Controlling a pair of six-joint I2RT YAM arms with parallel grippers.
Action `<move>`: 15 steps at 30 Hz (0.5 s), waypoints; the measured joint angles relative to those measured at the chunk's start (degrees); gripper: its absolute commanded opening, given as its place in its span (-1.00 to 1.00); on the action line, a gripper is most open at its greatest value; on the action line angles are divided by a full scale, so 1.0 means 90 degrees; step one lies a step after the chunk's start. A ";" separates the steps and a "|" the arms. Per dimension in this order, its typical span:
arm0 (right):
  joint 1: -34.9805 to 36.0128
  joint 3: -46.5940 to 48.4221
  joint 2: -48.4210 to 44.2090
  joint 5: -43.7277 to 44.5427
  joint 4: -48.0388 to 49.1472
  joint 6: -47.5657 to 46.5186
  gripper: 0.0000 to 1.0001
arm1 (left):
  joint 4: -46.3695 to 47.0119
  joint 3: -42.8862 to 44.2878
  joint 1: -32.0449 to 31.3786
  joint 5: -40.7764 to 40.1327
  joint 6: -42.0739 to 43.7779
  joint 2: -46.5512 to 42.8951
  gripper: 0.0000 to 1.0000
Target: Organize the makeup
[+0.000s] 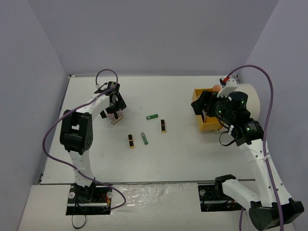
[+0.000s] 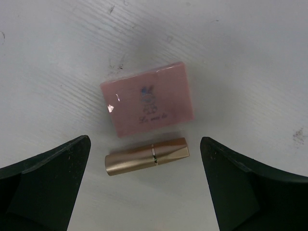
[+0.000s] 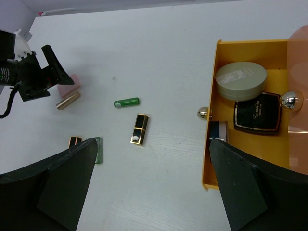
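Rose tube (image 2: 147,155): lies flat on the table (image 2: 250,53), just beside the pink palette (image 2: 148,97).
Left claw (image 2: 145,142): wide open over the tube, holding nothing.
Right claw (image 3: 153,142): open and empty, near the orange drawer (image 3: 250,44).
Feel: likely small, light, hard and smooth, so it may roll or slip.
Where to grab: its two ends, pinching them gently.

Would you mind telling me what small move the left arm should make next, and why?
Probably lower the left tool straight down and close on the rose-gold tube. The tube lies lengthwise between the open jaws, and the pink palette sits close beside it, so gripping end to end seems likeliest to avoid the palette.
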 measured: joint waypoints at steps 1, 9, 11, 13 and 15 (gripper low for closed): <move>0.0000 -0.0047 -0.0029 -0.0040 0.0013 0.0002 1.00 | -0.0055 0.0023 0.0000 -0.0085 -0.0140 0.0049 0.94; 0.0000 -0.0298 -0.0112 -0.0438 0.0191 0.0018 1.00 | -0.0297 0.0233 0.0005 -0.0529 -0.0835 0.0386 0.94; 0.0000 -0.0374 -0.0164 -0.0493 0.0237 0.0018 1.00 | -0.0291 0.0345 0.0005 -0.0544 -0.0923 0.0529 0.94; 0.0000 -0.0433 -0.0220 -0.0537 0.0245 0.0017 1.00 | -0.0239 0.0366 0.0005 -0.0538 -0.0989 0.0618 0.94; 0.0000 -0.0468 -0.0266 -0.0574 0.0250 0.0016 1.00 | -0.0195 0.0366 0.0005 -0.0537 -0.1035 0.0664 0.94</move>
